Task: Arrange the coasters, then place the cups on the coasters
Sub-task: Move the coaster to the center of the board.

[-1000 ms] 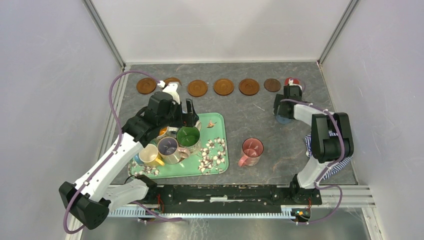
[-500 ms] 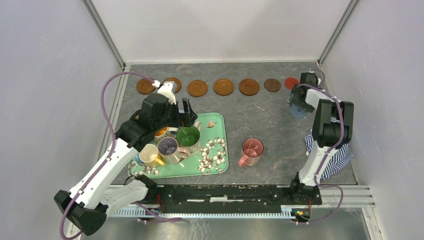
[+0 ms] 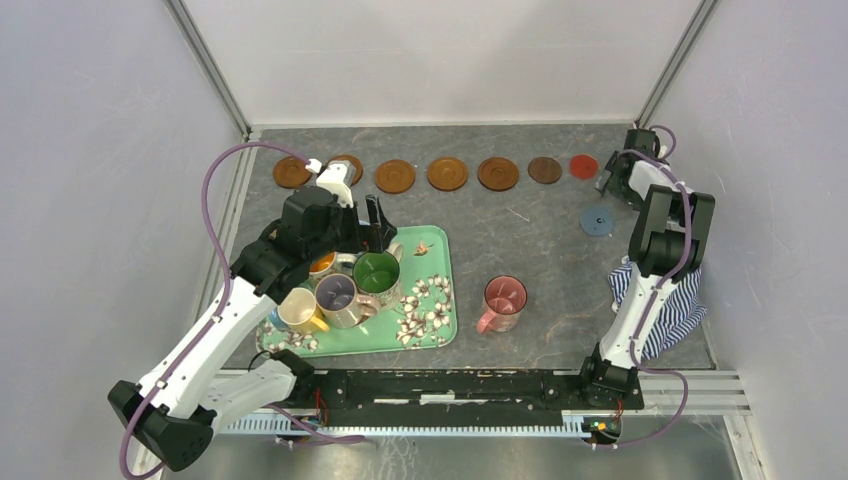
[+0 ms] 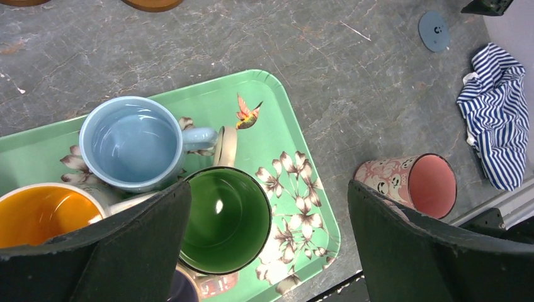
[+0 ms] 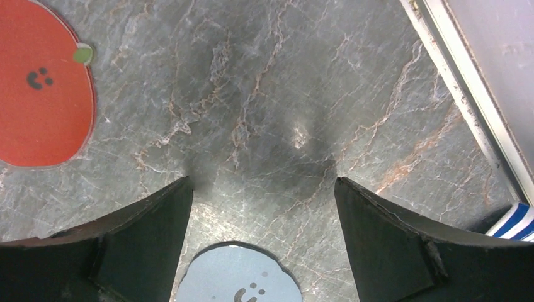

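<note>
Seen from above, the left claw (image 3: pixel 366 238) hangs spread wide over the green floral tray (image 3: pixel 432 318) and grips nothing. The green-lined ceramic cup (image 3: pixel 377 272) stands directly beneath it. The lilac-lined cup (image 3: pixel 337 293), the yellow-lined cup (image 3: pixel 298 310) and the orange-lined cup (image 3: pixel 322 265) crowd in on the claw's near-left side. Beyond this claw, a row of orange-brown wooden coasters (image 3: pixel 447 173) runs along the far side of the grey stone worktop (image 3: pixel 520 240). The pink patterned cup (image 3: pixel 503 300) stands on bare worktop, off to the claw's right and nearer the bases.

The right claw (image 3: pixel 612 182) is also parted and empty, and sits at the right end of the row. The small red round coaster (image 3: pixel 583 166) lies just to its left, with the dark brown coaster (image 3: pixel 545 170) beyond that. The blue-grey round coaster (image 3: pixel 598 220) lies alone on its near side.

In the left wrist view, the left claw (image 4: pixel 267 189) gapes over the green-lined cup (image 4: pixel 223 217). The light blue-lined cup (image 4: pixel 129 141) is ahead and to its left, the orange-lined cup (image 4: pixel 41 214) is behind the left finger, and the pink cup (image 4: pixel 415 185) is just past the right finger. The blue-grey coaster (image 4: pixel 434 30) and a blue-striped cloth (image 4: pixel 497 113) lie far ahead and to the right.

In the right wrist view, the right claw (image 5: pixel 263 182) stands open over bare stone. The blue-grey coaster (image 5: pixel 239 277) lies low between its fingers, and the red coaster (image 5: pixel 41 94) is ahead and to the left.
</note>
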Tool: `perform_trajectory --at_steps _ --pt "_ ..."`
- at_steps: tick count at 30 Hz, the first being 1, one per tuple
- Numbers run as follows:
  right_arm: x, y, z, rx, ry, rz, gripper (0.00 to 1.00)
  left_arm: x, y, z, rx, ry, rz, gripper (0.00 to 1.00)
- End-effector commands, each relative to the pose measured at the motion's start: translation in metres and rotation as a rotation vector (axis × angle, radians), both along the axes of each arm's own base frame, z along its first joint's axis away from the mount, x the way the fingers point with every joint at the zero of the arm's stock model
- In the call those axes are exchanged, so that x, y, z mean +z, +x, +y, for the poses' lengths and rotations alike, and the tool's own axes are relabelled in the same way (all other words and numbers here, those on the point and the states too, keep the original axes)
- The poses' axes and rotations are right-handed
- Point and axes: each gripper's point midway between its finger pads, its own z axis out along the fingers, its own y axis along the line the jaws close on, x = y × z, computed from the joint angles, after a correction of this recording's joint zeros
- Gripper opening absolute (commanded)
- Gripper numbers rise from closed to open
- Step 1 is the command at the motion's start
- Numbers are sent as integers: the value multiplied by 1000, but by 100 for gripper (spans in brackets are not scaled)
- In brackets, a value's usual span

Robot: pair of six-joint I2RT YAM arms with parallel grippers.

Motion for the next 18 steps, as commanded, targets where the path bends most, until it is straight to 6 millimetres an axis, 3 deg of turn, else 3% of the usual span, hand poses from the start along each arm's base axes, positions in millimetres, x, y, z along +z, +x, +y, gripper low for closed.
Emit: perform_trajectory --at_steps 1,8,18 --pt "26 -2 5 29 -7 -60 92 14 2 -4 -40 -7 -70 100" --pt "36 -34 41 114 4 -90 98 13 2 -5 -42 -14 -72 100" --pt "12 -67 74 206 21 -26 98 13 1 -4 -41 -19 -77 100"
